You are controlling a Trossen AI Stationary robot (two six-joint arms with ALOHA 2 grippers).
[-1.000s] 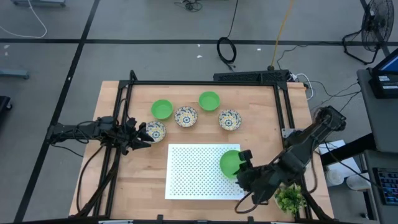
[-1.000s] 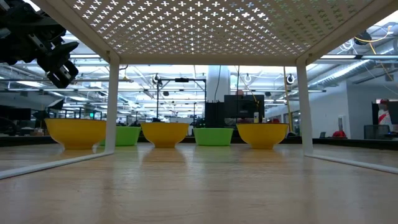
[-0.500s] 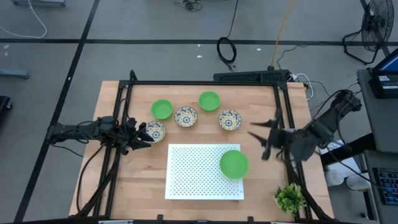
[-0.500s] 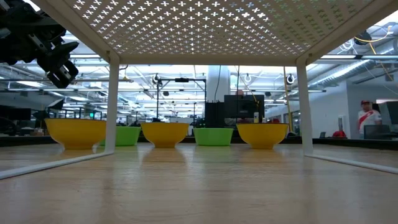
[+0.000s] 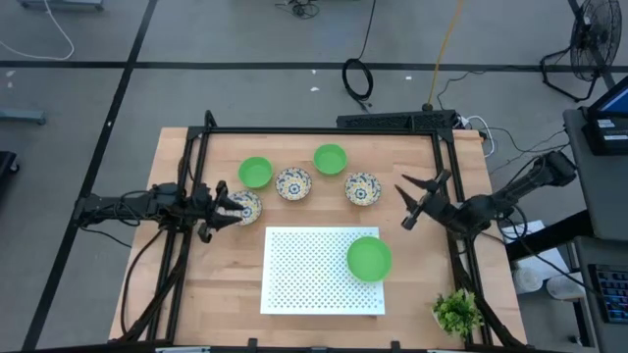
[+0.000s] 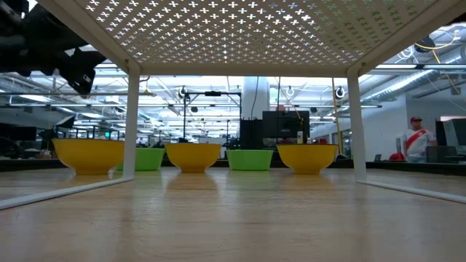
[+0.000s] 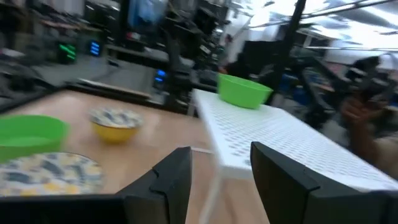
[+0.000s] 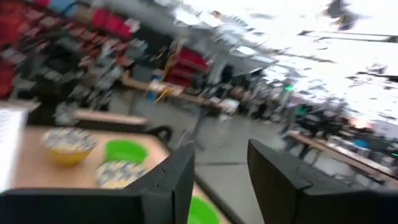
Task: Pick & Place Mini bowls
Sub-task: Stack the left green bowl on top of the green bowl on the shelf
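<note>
One green bowl [image 5: 369, 258] stands on the white perforated rack [image 5: 304, 275]. A row lies beyond it: green bowl [image 5: 255, 173], patterned bowl [image 5: 293, 183], green bowl [image 5: 331, 158], patterned bowl [image 5: 362, 188]. A third patterned bowl [image 5: 245, 207] sits at the row's left end. My left gripper [image 5: 222, 206] is open just left of that bowl [image 7: 50, 171], which lies beside its fingers, not between them. My right gripper [image 5: 410, 202] is open in the air, right of the right-hand patterned bowl and beyond the rack.
A small leafy plant [image 5: 457, 312] stands at the table's near right corner. Black frame rails [image 5: 446, 186] run along the table's left, far and right sides. From table height the rack's legs [image 6: 131, 120] stand before the bowls. A person [image 6: 415, 142] is far behind the table.
My right gripper has left the green bowl standing on the rack, risen and swung away toward the table's far right, its fingers now pointing toward the bowl row. My left gripper has shifted slightly beside the left patterned bowl. The bowls have stayed in place.
</note>
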